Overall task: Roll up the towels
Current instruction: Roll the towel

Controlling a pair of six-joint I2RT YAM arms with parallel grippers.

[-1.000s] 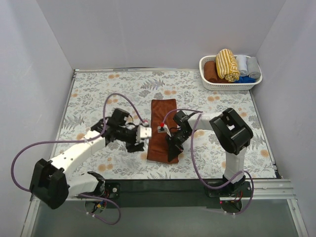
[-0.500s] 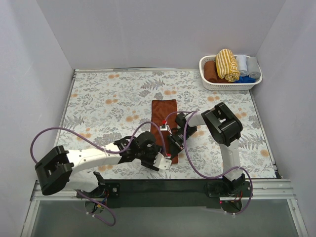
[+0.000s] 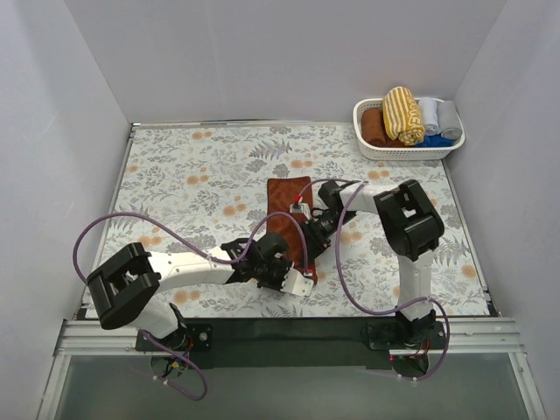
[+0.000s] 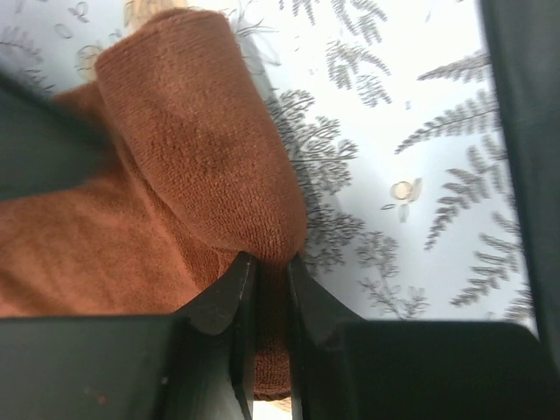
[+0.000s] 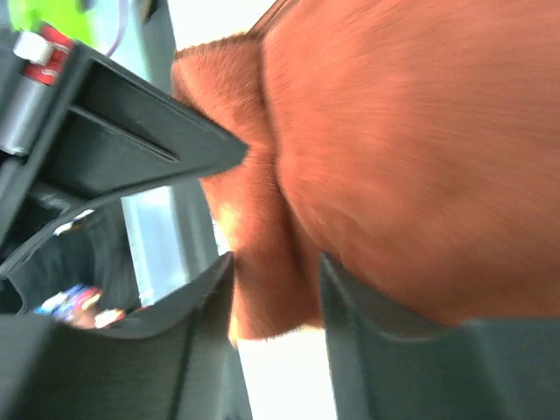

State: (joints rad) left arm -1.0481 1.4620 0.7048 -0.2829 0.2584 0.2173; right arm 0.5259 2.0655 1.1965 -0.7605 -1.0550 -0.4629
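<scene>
Left tool (image 4: 267,265) pinched and right tool (image 5: 233,210) was opening at the near end of the brown towel (image 3: 287,203), mid-table (image 3: 175,175). Its rolling looked barely begun. The striped towel (image 3: 402,114) sat rolled in the far-right basket (image 3: 409,151).

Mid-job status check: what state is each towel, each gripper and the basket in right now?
rust-brown towel: on the table, far part flat, near end bunched into a fold.
left gripper: fingers shut on that fold.
right gripper: fingers opening around the same towel.
yellow striped towel: rolled, lying in the basket.
basket: upright, far right corner, also holding other rolls.
</scene>
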